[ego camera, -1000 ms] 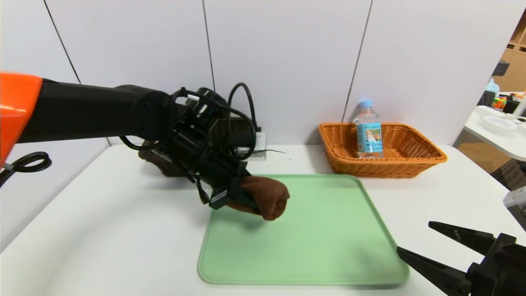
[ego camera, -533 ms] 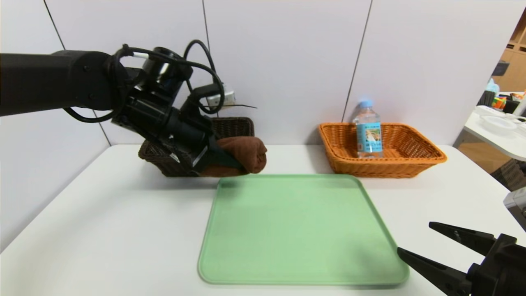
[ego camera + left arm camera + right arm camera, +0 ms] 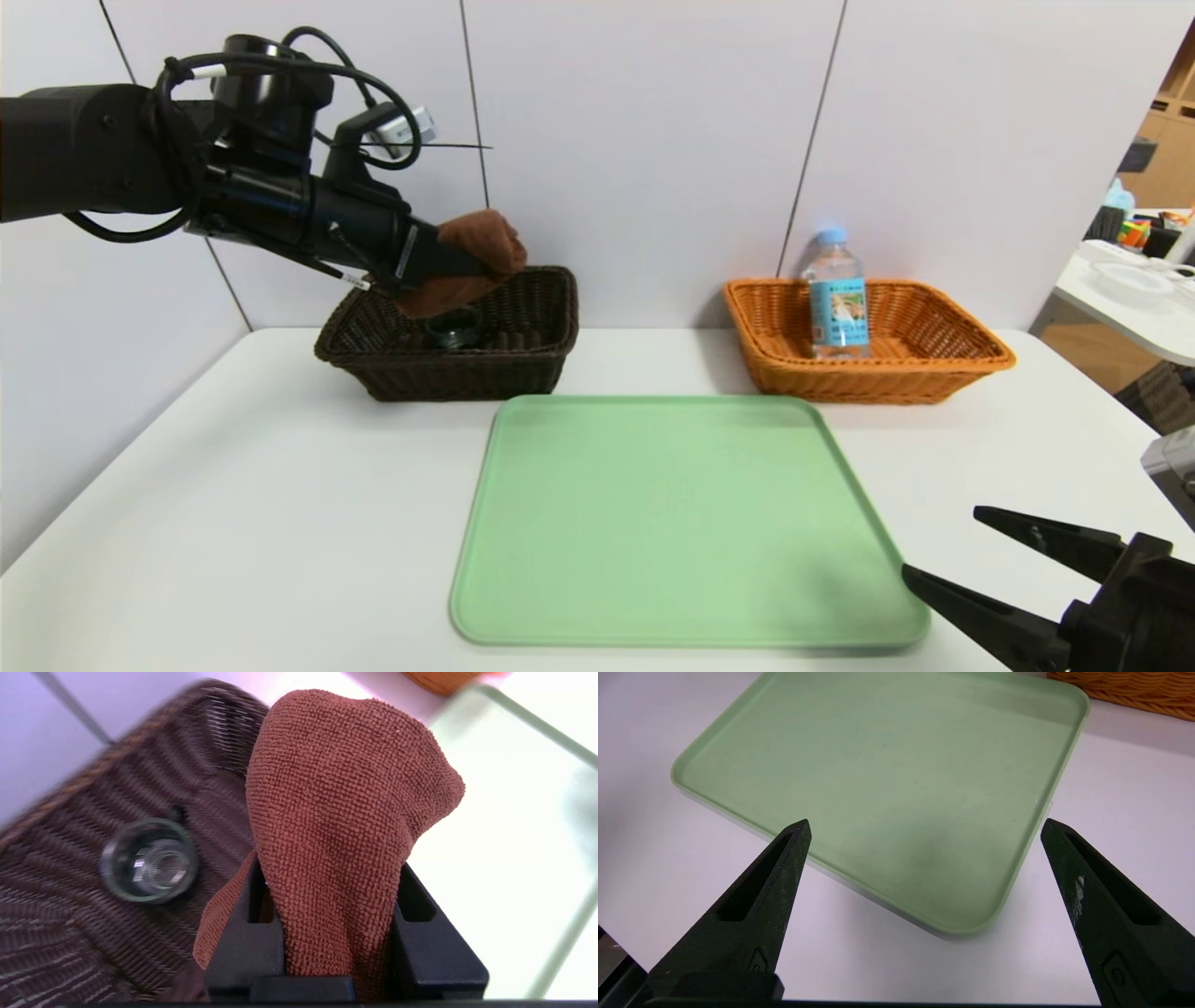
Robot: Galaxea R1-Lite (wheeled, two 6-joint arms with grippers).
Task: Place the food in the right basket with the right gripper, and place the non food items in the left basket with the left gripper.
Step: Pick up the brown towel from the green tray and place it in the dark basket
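Fingertips of my left gripper [image 3: 467, 266] hide in the clamped brown towel [image 3: 481, 245], now lifted from the tray [image 3: 672, 523] over the dark basket [image 3: 523, 364]; right gripper [image 3: 971, 551] parked, splayed wide.

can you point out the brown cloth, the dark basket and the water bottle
brown cloth [image 3: 485, 241]: head view, bunched end sticking out of the left hand [image 3: 457, 266].
dark basket [image 3: 523, 359]: head view, front wall.
water bottle [image 3: 837, 313]: head view, label, standing in the orange basket [image 3: 943, 373].
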